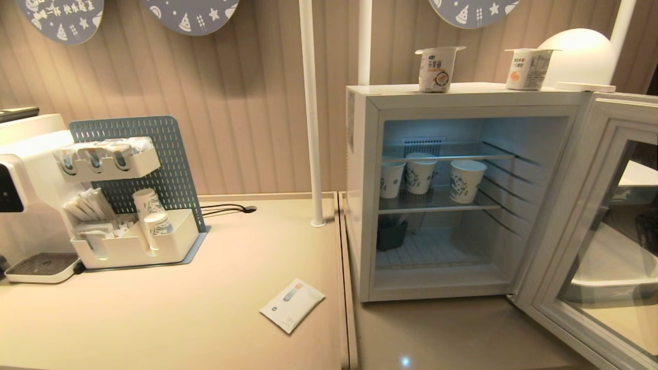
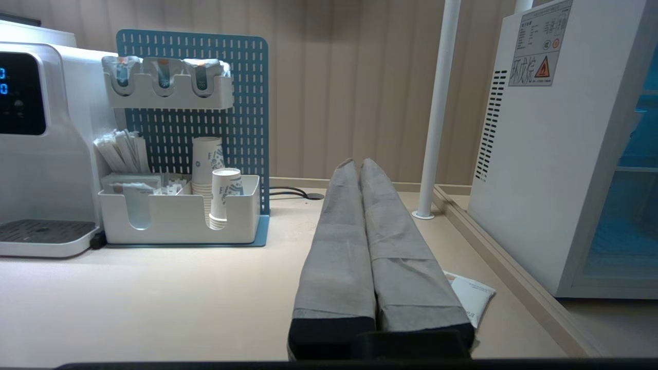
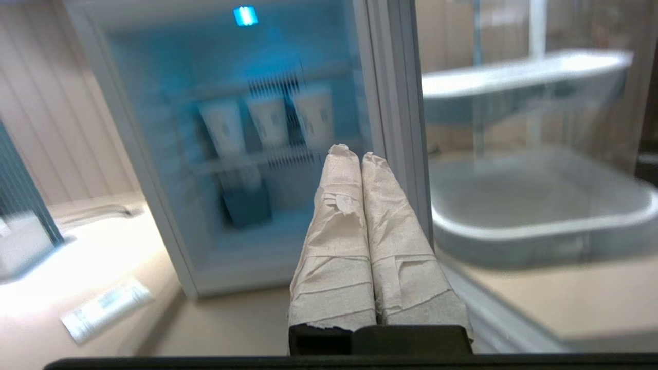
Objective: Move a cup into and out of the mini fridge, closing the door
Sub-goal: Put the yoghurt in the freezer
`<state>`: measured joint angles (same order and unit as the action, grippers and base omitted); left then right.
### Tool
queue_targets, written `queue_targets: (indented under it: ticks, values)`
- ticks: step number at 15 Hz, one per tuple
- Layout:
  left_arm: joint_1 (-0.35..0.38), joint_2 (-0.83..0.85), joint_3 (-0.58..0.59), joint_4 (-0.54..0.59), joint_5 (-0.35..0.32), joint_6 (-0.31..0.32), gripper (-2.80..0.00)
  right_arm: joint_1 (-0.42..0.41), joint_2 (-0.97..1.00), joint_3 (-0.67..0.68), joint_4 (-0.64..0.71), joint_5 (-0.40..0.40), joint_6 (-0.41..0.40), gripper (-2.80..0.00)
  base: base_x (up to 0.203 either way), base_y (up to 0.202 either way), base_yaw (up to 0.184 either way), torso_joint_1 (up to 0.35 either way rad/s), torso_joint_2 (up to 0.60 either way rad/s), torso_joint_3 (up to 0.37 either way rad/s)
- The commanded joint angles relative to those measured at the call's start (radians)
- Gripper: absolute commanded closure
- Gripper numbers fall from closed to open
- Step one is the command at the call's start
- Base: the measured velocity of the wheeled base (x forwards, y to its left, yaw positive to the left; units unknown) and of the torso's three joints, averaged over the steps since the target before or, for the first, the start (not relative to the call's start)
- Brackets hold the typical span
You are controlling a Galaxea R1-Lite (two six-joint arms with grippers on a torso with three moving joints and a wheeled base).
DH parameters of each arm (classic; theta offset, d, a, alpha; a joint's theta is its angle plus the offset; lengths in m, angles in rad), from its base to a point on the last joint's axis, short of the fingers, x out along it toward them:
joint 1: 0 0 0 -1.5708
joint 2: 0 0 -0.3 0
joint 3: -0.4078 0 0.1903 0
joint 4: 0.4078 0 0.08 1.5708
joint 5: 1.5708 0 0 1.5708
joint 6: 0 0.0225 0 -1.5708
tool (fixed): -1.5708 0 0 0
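Note:
The white mini fridge stands on the counter at the right with its inside lit. Its glass door is swung wide open to the right. Three patterned paper cups stand on the middle wire shelf: one at the left, one behind, one at the right. In the right wrist view the same cups show beyond my right gripper, which is shut and empty in front of the fridge beside the door frame. My left gripper is shut and empty, low over the counter left of the fridge.
Two yoghurt pots and a white dome sit on the fridge top. A dark box lies in the fridge bottom. A sachet lies on the counter. A pegboard organiser with stacked cups, a coffee machine and a white pole stand to the left.

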<state>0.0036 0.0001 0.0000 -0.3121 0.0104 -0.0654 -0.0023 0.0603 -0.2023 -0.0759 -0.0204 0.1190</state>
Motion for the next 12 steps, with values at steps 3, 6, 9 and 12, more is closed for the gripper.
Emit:
queue_targets:
  ticks: [3, 6, 9, 12]
  values:
    - [0.000, 0.000, 0.040, -0.002, 0.000, -0.002, 0.00, 0.001, 0.268, -0.244, 0.017, -0.009, -0.021, 0.00, 0.000, 0.000, 0.000, 0.000, 0.00, 0.000]
    - [-0.001, 0.000, 0.040, -0.005, 0.002, -0.007, 0.00, 0.001, 0.510, -0.395, 0.020, -0.011, -0.033, 0.00, 0.000, 0.000, 0.000, 0.000, 0.00, 0.000]
    - [0.001, 0.000, 0.040, -0.005, 0.002, -0.007, 0.00, 0.001, 0.785, -0.595, 0.019, -0.011, -0.022, 0.00, 0.000, 0.000, 0.000, 0.000, 0.00, 0.000]
    - [0.001, 0.000, 0.040, -0.005, 0.002, -0.007, 0.00, 0.004, 1.011, -0.885, 0.039, 0.011, -0.007, 0.00, 0.000, 0.000, 0.000, 0.000, 0.00, 0.000]
